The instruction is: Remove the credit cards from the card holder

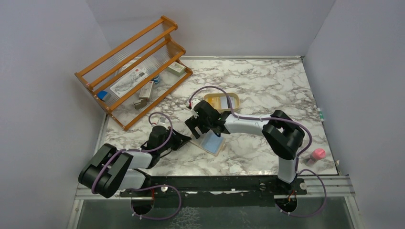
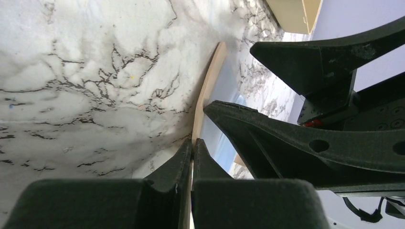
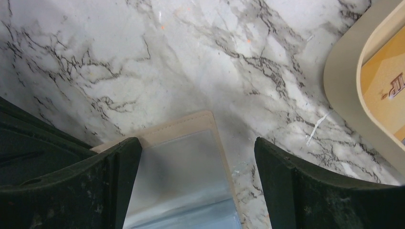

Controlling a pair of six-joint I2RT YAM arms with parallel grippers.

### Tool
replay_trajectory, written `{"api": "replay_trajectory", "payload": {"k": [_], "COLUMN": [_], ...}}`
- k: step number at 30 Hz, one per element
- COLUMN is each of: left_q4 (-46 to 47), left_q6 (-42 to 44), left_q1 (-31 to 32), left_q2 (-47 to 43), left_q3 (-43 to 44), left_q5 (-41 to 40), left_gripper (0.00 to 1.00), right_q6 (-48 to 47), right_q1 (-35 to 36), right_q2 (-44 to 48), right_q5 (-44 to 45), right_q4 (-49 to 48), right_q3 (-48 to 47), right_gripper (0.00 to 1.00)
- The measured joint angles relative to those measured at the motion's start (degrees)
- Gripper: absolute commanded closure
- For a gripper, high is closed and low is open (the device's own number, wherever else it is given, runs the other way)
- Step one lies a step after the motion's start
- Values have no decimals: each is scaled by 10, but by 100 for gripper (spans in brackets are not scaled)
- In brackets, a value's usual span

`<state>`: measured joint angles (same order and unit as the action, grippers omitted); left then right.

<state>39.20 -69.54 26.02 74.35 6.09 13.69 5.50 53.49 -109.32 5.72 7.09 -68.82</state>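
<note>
The card holder (image 1: 213, 142) lies open on the marble table, tan outside and light blue inside. My left gripper (image 1: 185, 140) is shut on its tan left edge (image 2: 208, 86), with the fingertips (image 2: 199, 149) pinching the flap. My right gripper (image 1: 197, 128) hovers open just above the holder's far end, and its jaws straddle the clear pocket (image 3: 184, 164). I cannot tell whether the whitish-blue face in the pocket is a card. A yellow-orange credit card (image 1: 223, 101) lies in the cream oval tray (image 1: 236, 99); it also shows in the right wrist view (image 3: 386, 88). A dark-striped white card shows in the tray too.
A wooden rack (image 1: 135, 67) holding small items stands at the back left. A pink object (image 1: 318, 153) sits near the right arm's base. The cream tray rim (image 3: 345, 90) is close to the right of my right gripper. Grey walls enclose the table.
</note>
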Motion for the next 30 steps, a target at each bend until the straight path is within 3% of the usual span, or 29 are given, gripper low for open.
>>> {"api": "replay_trajectory", "payload": {"k": [30], "left_q4": [-12], "left_q6": [-2], "left_q1": [9], "left_q2": [8], "left_q3": [6], "left_q5": [-35], "left_gripper": [100], "right_q6": [-19], "right_q1": [35], "right_q2": [97], "right_q5": [3], "right_q4": [20], "right_q3": [111], "right_gripper": [6]}}
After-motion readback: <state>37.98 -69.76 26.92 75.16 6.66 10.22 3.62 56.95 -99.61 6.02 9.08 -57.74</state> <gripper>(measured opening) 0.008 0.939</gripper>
